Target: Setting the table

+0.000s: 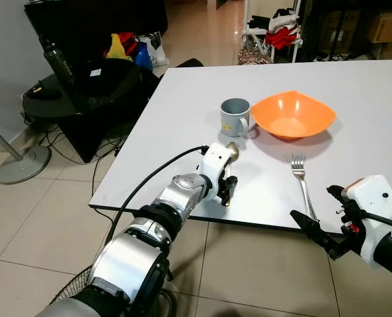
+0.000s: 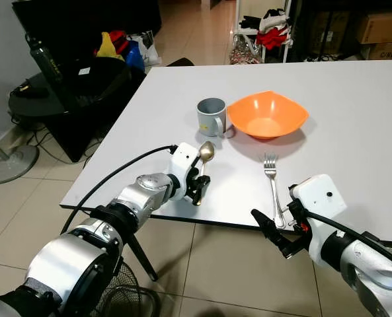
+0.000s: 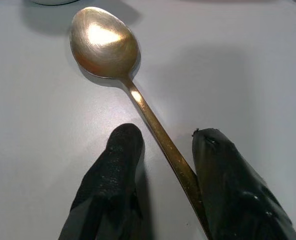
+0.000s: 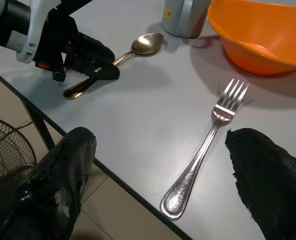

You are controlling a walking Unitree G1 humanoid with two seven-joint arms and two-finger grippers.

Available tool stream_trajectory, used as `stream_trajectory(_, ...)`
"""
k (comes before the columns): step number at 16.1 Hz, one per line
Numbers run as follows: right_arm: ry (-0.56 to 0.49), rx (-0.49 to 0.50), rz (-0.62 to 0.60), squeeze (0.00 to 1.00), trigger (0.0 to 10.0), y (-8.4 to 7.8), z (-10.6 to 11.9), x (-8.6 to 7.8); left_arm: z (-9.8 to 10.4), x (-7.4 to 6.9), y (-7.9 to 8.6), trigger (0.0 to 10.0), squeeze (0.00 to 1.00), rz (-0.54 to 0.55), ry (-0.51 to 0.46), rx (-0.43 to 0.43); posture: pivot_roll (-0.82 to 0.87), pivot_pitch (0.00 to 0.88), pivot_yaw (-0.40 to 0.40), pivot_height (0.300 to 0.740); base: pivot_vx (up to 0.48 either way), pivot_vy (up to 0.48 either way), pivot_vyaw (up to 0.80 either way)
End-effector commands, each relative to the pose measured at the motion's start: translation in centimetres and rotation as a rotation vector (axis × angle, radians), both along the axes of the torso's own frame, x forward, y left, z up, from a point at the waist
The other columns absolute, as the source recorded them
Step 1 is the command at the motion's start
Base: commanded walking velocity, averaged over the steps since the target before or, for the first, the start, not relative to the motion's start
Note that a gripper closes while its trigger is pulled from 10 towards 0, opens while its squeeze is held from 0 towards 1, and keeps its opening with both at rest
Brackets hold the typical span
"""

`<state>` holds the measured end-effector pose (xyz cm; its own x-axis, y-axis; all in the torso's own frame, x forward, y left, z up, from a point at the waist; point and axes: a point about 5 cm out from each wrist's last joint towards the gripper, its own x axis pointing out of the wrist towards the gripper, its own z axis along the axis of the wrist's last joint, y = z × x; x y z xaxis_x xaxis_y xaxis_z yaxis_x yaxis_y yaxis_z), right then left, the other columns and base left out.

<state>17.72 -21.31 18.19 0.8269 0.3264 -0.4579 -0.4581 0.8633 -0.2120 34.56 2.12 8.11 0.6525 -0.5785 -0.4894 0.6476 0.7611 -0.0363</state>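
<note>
A gold spoon (image 1: pixel 231 151) lies on the white table (image 1: pixel 176 125) near its front edge, bowl end toward a grey mug (image 1: pixel 235 115). My left gripper (image 1: pixel 227 191) rests over the spoon's handle, open, with the handle (image 3: pixel 162 142) lying between the fingers against one pad. An orange bowl (image 1: pixel 292 115) stands beside the mug. In front of the bowl a silver fork (image 1: pixel 300 175) lies with its tines toward it. Just off the table's front edge, my right gripper (image 1: pixel 320 211) is open, its fingers spread wide to either side of the fork's handle (image 4: pixel 187 175).
A black glass side table (image 1: pixel 83 86) with a dark bottle (image 1: pixel 53 59) stands left of the table, with cables and a round stand base (image 1: pixel 24 164) on the tiled floor. A fan grille (image 1: pixel 70 290) is below my left arm. Boxes and clothes sit at the back.
</note>
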Motion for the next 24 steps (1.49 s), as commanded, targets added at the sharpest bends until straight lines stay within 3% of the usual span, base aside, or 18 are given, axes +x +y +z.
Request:
stream_trajectory(1, -0.011, 0.001, 0.032, 0.00, 10.0, 0.4, 0.2, -0.1, -0.7, -0.1, 1.2, 0.0, 0.00, 0.022, 0.030, 0.025, -0.20, 0.000, 0.171, 0.740, 0.000, 0.000, 0.00)
stream_trajectory(8, -0.015, 0.008, 0.058, 0.00, 10.0, 1.0, -0.2, 0.2, -2.2, -0.3, 4.4, 0.0, 0.00, 0.140, 0.081, 0.007, -0.16, 0.000, 0.161, 0.740, 0.000, 0.000, 0.00)
stream_trajectory(12, -0.017, 0.005, 0.071, 0.00, 10.0, 1.3, -0.4, 0.3, -2.7, -0.3, 6.4, 0.0, 0.00, 0.342, 0.079, -0.050, -0.16, 0.000, 0.157, 0.740, 0.000, 0.000, 0.00)
stream_trajectory(16, -0.015, 0.003, 0.085, 0.00, 10.0, 1.6, -0.5, 0.3, -2.7, -1.0, 6.5, 0.0, 0.00, 0.439, 0.082, -0.106, -0.15, 0.000, 0.151, 0.740, 0.000, 0.000, 0.00)
stream_trajectory(20, -0.013, 0.004, 0.104, 0.00, 10.0, 2.0, -0.7, 0.5, -2.8, -1.7, 6.7, 0.0, 0.00, 0.489, 0.052, -0.069, -0.13, 0.000, 0.142, 0.740, 0.000, 0.000, 0.00)
stream_trajectory(23, -0.010, 0.007, 0.116, 0.00, 10.0, 2.1, -0.7, 0.5, -2.4, -1.9, 6.7, 0.0, 0.00, 0.457, 0.040, -0.041, -0.13, 0.000, 0.141, 0.740, 0.000, 0.000, 0.00)
stream_trajectory(24, -0.011, 0.007, 0.116, 0.00, 10.0, 2.1, -0.7, 0.5, -2.3, -1.9, 6.8, 2.4, 0.00, 0.438, 0.023, -0.015, -0.13, 0.000, 0.142, 0.740, 0.000, 0.000, 0.00)
